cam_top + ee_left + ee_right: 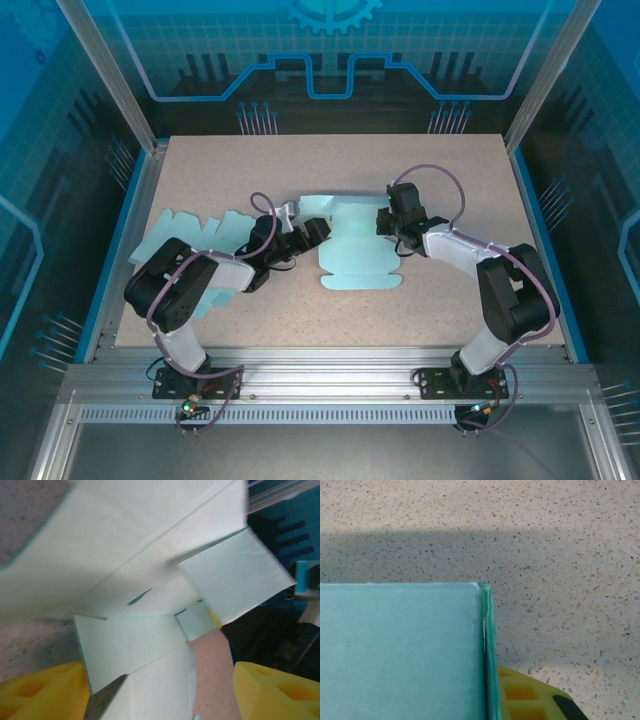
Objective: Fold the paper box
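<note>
Just left of the table's (pixel 450 180) middle: left gripper (pixel 316 231) released, yellow fingers (pixel 40 692) spread wide, pale flaps of the paper box (pixel 356 250) lying between them. At the box's right edge: right gripper (pixel 388 222), one yellow finger (pixel 527 697) just beside an upright blue wall; clenched. Toward the table's left edge, a second flat paper sheet (pixel 185 235).
</note>
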`<state>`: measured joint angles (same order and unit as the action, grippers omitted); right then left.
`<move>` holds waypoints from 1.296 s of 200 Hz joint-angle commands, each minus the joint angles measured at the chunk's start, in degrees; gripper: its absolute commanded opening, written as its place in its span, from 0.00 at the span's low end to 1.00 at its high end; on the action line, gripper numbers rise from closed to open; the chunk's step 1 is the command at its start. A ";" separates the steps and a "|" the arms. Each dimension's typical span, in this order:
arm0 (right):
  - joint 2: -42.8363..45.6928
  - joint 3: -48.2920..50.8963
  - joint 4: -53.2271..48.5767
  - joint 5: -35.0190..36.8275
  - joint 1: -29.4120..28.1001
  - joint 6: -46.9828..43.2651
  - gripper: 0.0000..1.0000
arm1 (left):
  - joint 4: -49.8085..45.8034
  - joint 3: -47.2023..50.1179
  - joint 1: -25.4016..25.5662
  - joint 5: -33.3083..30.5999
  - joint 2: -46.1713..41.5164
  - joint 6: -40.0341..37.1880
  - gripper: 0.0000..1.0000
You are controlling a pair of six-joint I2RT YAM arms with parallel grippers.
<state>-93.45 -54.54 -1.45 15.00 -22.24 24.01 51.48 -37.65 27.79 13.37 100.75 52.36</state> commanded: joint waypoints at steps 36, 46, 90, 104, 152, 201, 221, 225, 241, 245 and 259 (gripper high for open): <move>-0.02 0.67 1.54 0.31 -1.23 0.76 0.07 | 3.34 -4.38 0.77 2.83 3.21 -1.99 0.66; -0.22 0.76 1.63 0.28 -1.23 0.77 0.07 | 2.74 -5.09 1.07 3.20 3.40 -2.36 0.66; -0.40 1.02 2.19 -0.25 -1.71 1.25 0.07 | 2.55 -7.12 1.80 4.09 5.56 -2.59 0.59; -0.49 0.94 1.98 -0.33 -1.93 1.31 0.07 | 3.01 -7.57 2.00 4.14 6.25 -2.42 0.59; -0.51 1.45 1.96 0.48 -2.19 1.35 0.04 | 3.26 -4.32 2.08 2.54 4.43 -4.09 0.59; -0.04 1.07 1.55 2.93 -2.17 1.39 0.03 | 4.08 4.18 1.97 2.97 -4.81 -8.50 0.69; -0.07 0.84 1.47 2.75 -2.19 1.62 0.03 | 0.56 6.69 1.98 2.53 -9.96 -10.42 0.71; -0.13 0.84 1.50 2.70 -2.19 1.64 0.03 | -0.21 7.13 2.00 2.27 -11.08 -10.82 0.71; -0.19 0.85 1.67 2.32 -2.23 1.66 0.03 | -5.67 8.02 1.98 -0.13 -16.28 -13.12 0.71; -0.24 0.85 1.69 2.31 -2.24 1.72 0.03 | -7.52 7.98 2.00 -1.01 -17.73 -13.94 0.72; -0.33 0.89 1.70 2.06 -2.27 1.74 0.03 | -16.07 6.90 1.97 -5.12 -23.11 -17.90 0.72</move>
<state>-93.47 -53.23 -0.80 16.51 -23.64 24.64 46.89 -30.44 29.43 14.20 85.25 42.13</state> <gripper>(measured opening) 0.103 0.717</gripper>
